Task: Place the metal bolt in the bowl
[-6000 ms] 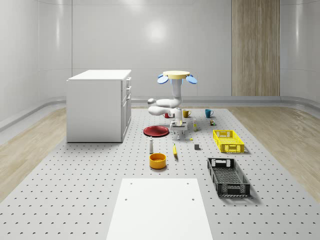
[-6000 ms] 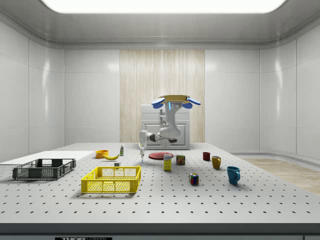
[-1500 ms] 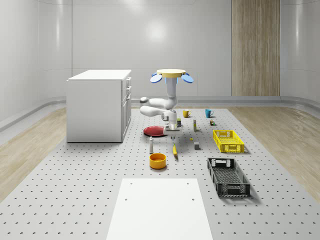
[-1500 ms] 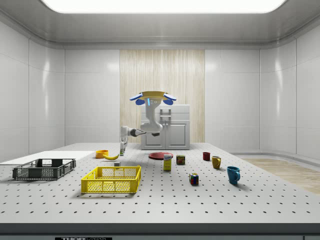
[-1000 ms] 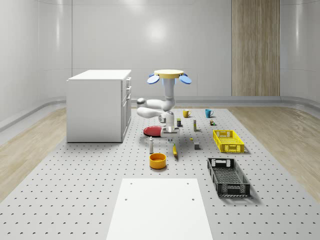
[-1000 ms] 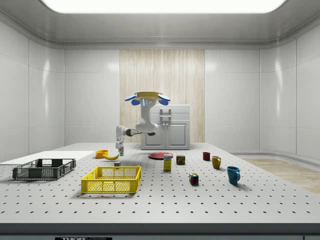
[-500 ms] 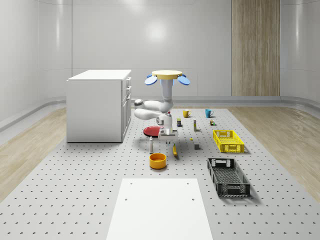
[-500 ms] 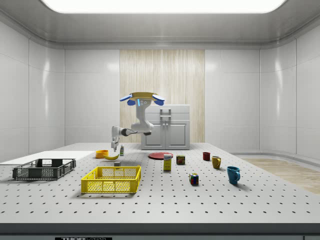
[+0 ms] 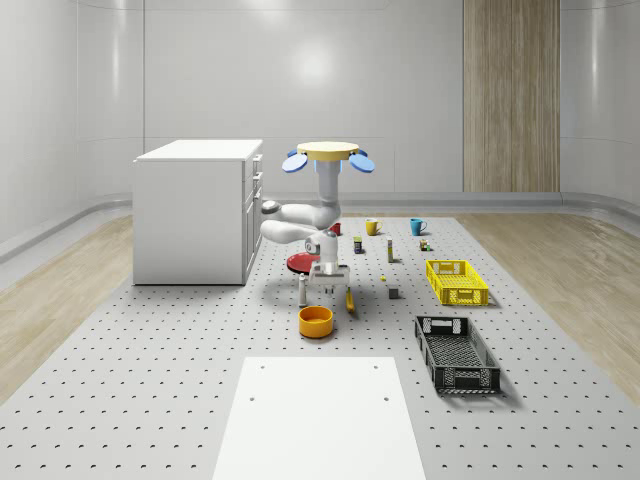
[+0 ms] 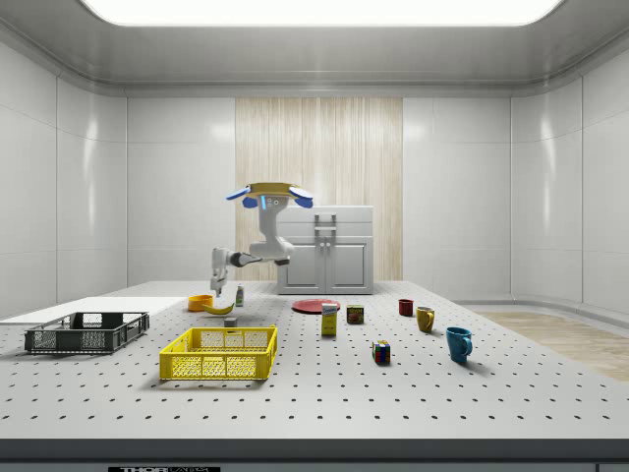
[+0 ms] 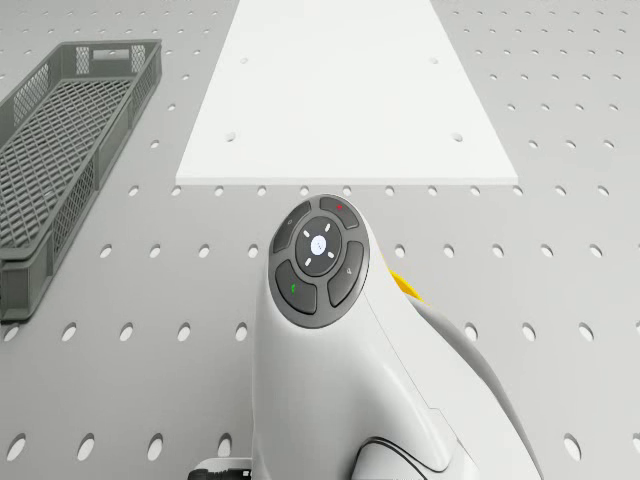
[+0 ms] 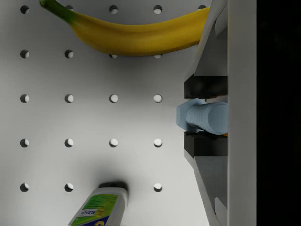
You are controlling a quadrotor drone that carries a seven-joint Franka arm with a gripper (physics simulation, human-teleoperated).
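Fingers pinching the metal bolt right now, one black pad on each side of its pale blue threaded shank, clear as day in the wrist view. So the bolt is up off the surface, held in the gripper, not in the bowl. Under the wrist camera we've got the banana lying across the perforated surface and the base end of a bleach bottle well apart from it, with open peg holes between the two. Out to the whole-scene view: the drone hovers in the air with its yellow disc body and blue rotors, over the stretch of surface near the red plate, just to the right of the white cabinet. The arm folds down from it, and the gripper hangs low between the bleach bottle and the banana, with the orange bowl sitting nearer the camera, close by but not beneath it. From the side view, the drone floats in front of the cabinet, arm reaching toward that view's left, gripper hanging just above the bowl and banana cluster. Yellow crate and black crate sit off to the whole-scene view's right. In the drone view, the arm's white link with its button pad looms over the surface, the black crate to one side.
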